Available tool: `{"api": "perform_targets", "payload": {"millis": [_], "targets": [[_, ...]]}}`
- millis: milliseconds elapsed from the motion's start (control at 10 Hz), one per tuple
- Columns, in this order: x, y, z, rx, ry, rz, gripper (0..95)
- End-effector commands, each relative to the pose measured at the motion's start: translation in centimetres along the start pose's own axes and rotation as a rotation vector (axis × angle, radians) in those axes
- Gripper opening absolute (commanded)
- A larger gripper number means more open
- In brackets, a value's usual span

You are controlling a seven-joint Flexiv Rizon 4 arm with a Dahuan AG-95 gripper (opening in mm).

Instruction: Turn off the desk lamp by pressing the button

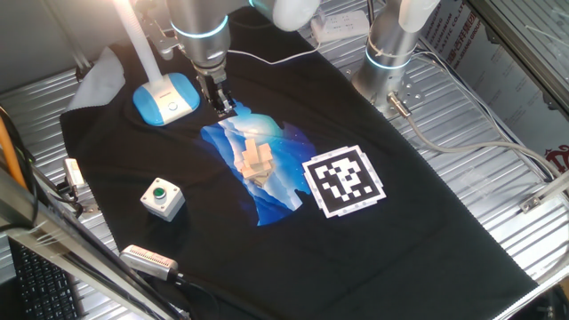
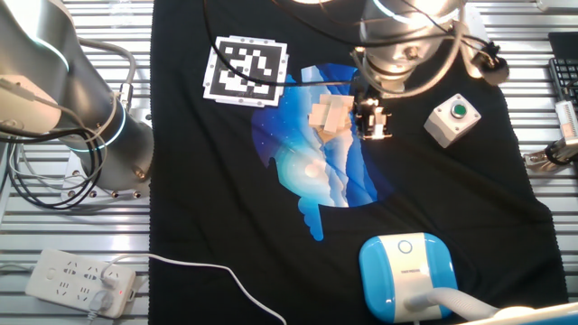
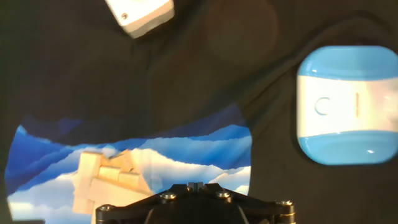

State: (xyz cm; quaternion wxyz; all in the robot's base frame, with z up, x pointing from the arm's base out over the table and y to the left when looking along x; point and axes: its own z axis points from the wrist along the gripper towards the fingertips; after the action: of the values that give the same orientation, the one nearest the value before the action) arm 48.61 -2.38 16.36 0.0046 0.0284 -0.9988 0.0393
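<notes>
Above the black cloth on the bench, the gripper point(image 1: 219, 104) hangs just beside the desk lamp point(image 1: 166, 98), not yet on the button point(image 3: 322, 106) on its white top face, so the press remains undone; the jaws are closed.

No readable words or numbers showing anywhere, a black-and-white square fiducial marker point(image 1: 345, 181) lying on the black cloth point(image 1: 427, 240), a faint ring and bar sign sitting on the desk lamp point(image 3: 348, 106) base's white top face
</notes>
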Motion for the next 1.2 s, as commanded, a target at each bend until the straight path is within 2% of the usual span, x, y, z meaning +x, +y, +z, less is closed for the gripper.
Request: {"api": "perform_targets", "payload": {"millis": [100, 500, 700, 800, 900, 1100, 1200], "targets": [[-0.1, 0.0, 0.0, -0.016, 0.002, -0.041, 0.0], [-0.1, -0.2, 0.2, -0.017, -0.001, -0.034, 0.0], [0.4, -0.9, 0.9, -0.019, -0.009, -0.033, 0.0], [0.5, -2.1, 2.3, -0.022, -0.018, -0.052, 0.0], [0.4, -2.7, 2.9, -0.024, -0.019, -0.066, 0.0], [-0.9, -4.6, 4.9, -0.040, -0.018, -0.093, 0.0], [-1.3, -5.0, 5.4, -0.038, -0.016, -0.098, 0.0]]}}
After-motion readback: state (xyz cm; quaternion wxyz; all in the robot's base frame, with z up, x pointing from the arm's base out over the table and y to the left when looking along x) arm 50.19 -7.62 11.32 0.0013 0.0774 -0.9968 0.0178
